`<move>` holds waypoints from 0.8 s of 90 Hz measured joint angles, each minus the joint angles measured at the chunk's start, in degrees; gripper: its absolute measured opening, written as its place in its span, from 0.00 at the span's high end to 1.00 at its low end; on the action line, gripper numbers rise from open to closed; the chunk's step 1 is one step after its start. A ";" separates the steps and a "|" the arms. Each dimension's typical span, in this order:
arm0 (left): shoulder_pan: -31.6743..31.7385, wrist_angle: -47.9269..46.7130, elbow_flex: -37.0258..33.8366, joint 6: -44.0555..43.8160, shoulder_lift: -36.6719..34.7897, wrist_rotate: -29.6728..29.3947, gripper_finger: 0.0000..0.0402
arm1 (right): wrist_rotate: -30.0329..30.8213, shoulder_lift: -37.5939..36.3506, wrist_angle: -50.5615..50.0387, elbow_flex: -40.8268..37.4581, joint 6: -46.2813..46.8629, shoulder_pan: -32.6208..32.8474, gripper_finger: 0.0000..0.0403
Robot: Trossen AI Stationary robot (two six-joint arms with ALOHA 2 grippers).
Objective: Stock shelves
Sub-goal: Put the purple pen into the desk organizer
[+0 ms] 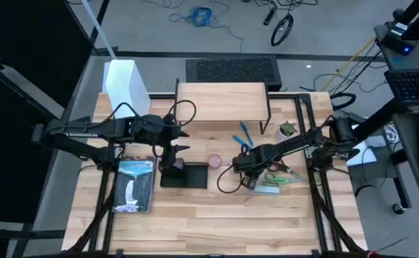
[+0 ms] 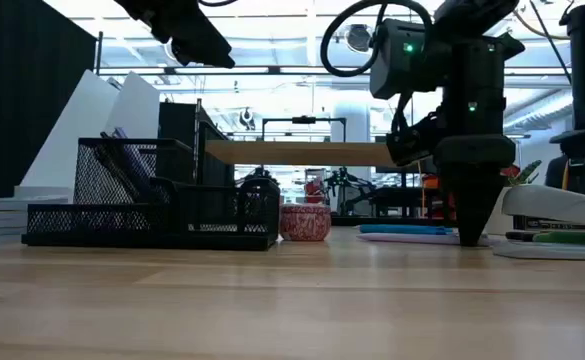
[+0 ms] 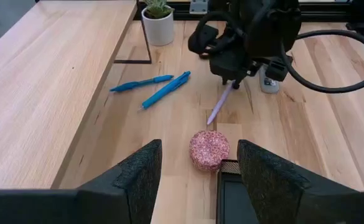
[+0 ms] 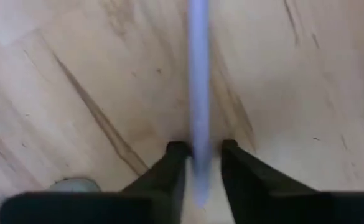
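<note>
The shelves (image 1: 222, 100), a low light-wood riser on black legs, stand at the table's far middle. A lavender pen (image 3: 220, 104) lies on the table in front of them, and my right gripper (image 3: 234, 78) is shut on its far end, fingertips down at the tabletop (image 2: 469, 235). My left gripper (image 1: 175, 147) hangs open and holds nothing, well above the black mesh organizer tray (image 1: 184, 174). A pink speckled round thing (image 3: 209, 149) rests on the table beside the tray. Two blue pens (image 3: 166, 89) lie near the riser's right legs. My right gripper pinches the lavender pen near one end (image 4: 198, 158) between its two fingers (image 4: 175, 163). The fingers come from above, pointing down, and lie across the pen. The rest of the pen (image 4: 198, 74) runs out along the tabletop toward the pink thing.
A tall white file box (image 1: 127, 86) stands at the far left. A book (image 1: 136, 185) lies at the near left. A small potted plant (image 1: 287, 129) stands right of the riser. A stapler and scissors (image 1: 275, 179) lie near my right gripper. Bare wood spans the near edge.
</note>
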 joint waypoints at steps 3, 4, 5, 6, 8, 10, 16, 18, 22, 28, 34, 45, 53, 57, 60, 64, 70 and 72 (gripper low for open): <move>0.00 0.00 0.00 0.00 0.00 0.00 0.51 | -0.06 0.01 -0.02 0.00 -0.27 0.01 0.96; 0.00 0.00 0.00 -0.01 0.00 0.00 0.51 | -0.11 0.01 -0.02 -0.01 -0.40 0.01 0.97; 0.00 0.00 0.00 -0.02 0.00 0.00 0.51 | -0.15 0.01 -0.02 -0.01 -0.50 0.03 0.97; 0.00 0.01 0.00 -0.02 0.00 0.00 0.51 | -0.18 0.01 -0.02 0.00 -0.56 0.05 0.97; 0.00 0.02 0.00 -0.02 0.00 0.00 0.51 | -0.19 0.02 -0.09 0.12 -0.57 0.12 0.97; 0.00 0.02 0.00 -0.02 0.00 0.00 0.51 | -0.13 0.06 -0.24 0.27 -0.67 0.21 0.97; 0.01 0.03 0.00 -0.03 0.00 0.00 0.51 | 0.27 0.16 -1.36 1.25 -1.70 0.63 0.97; 0.02 0.04 0.00 -0.04 0.00 0.00 0.51 | 0.64 0.25 -2.20 1.86 -2.18 0.83 0.97; 0.00 0.08 0.00 -0.04 0.00 0.00 0.51 | 1.57 0.52 -4.19 3.24 -3.23 1.36 0.98; 0.00 0.32 0.00 -0.04 0.00 0.02 0.51 | 2.93 0.67 -8.35 6.15 -5.09 2.19 0.99; 0.02 0.51 0.00 -0.06 0.00 0.02 0.51 | 5.25 0.59 -11.28 9.75 -7.04 2.96 0.99; 0.02 0.61 0.00 -0.15 0.00 0.37 0.51 | 10.84 0.54 -16.95 15.36 -10.44 4.19 0.99; 0.00 0.84 -0.02 -0.53 0.00 0.92 0.51 | 16.45 0.47 -19.35 19.16 -12.72 5.38 1.00; 0.02 1.26 -0.02 -1.41 0.16 1.84 0.51 | 19.35 0.45 -20.61 20.57 -14.34 5.95 1.00; 0.04 1.72 -0.02 -1.75 0.52 2.74 0.51 | 21.66 0.45 -20.80 21.48 -15.79 6.43 1.00; 0.15 2.60 -0.02 -2.25 1.08 4.20 0.51 | 24.62 0.45 -20.68 22.54 -17.69 7.09 1.00; 0.15 3.92 -0.02 -3.20 2.48 6.15 0.51 | 29.03 0.41 -20.80 23.61 -20.66 7.98 1.00; 0.15 4.59 -0.02 -3.36 3.05 6.73 0.51 | 30.32 0.39 -20.60 23.83 -21.66 8.26 1.00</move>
